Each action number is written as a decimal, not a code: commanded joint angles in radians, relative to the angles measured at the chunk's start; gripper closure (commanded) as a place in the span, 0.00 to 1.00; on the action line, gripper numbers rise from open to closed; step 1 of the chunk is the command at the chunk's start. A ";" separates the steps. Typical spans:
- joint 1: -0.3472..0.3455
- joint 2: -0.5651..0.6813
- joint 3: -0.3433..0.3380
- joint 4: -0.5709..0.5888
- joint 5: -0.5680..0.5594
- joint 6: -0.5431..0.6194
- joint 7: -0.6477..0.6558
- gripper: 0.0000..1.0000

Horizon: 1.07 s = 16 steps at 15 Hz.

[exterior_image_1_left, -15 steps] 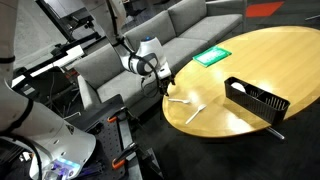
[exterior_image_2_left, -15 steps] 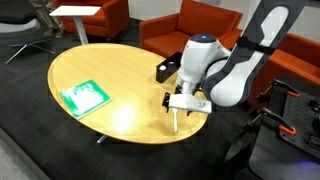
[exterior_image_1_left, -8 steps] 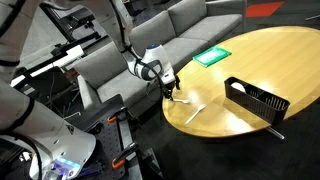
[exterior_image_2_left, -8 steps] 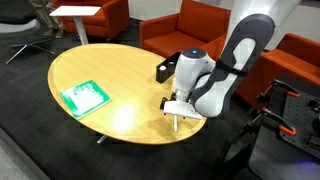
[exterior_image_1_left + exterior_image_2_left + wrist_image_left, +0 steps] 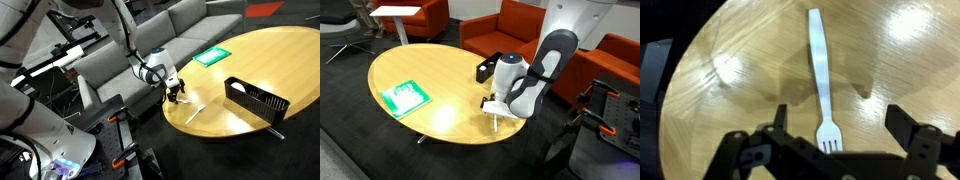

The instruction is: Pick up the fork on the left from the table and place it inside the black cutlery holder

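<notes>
The fork [image 5: 820,70] is a slim whitish fork lying flat on the light-yellow round table [image 5: 730,60], tines toward the camera. In the wrist view my gripper [image 5: 838,114] is open and straddles the tine end, one jaw on each side, not touching it. In both exterior views the gripper [image 5: 176,93] [image 5: 496,107] sits low over the table's edge, with the fork [image 5: 183,100] [image 5: 496,122] partly hidden under it. The black cutlery holder [image 5: 255,100] stands on the table [image 5: 250,50] away from the gripper, and shows behind the arm in an exterior view [image 5: 485,70].
A second near-identical whitish utensil [image 5: 195,112] lies close beside the fork. A flat green sheet [image 5: 212,56] [image 5: 404,96] lies on the far part of the table [image 5: 430,65]. A grey sofa [image 5: 180,35] stands behind the arm; orange armchairs [image 5: 510,25] surround the table.
The arm has come down and moved in over the table's edge. The open gripper now sits low around the fork. The fork and other things have not moved.
</notes>
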 commanded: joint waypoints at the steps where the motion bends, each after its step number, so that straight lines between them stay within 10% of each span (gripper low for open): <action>1: 0.015 0.035 -0.019 0.035 0.038 0.014 -0.031 0.00; 2: 0.017 0.043 -0.022 0.042 0.039 0.014 -0.030 0.25; 12: 0.025 0.052 -0.035 0.067 0.048 0.014 -0.029 0.94; 16: 0.057 0.003 -0.067 0.027 0.060 0.004 -0.012 0.97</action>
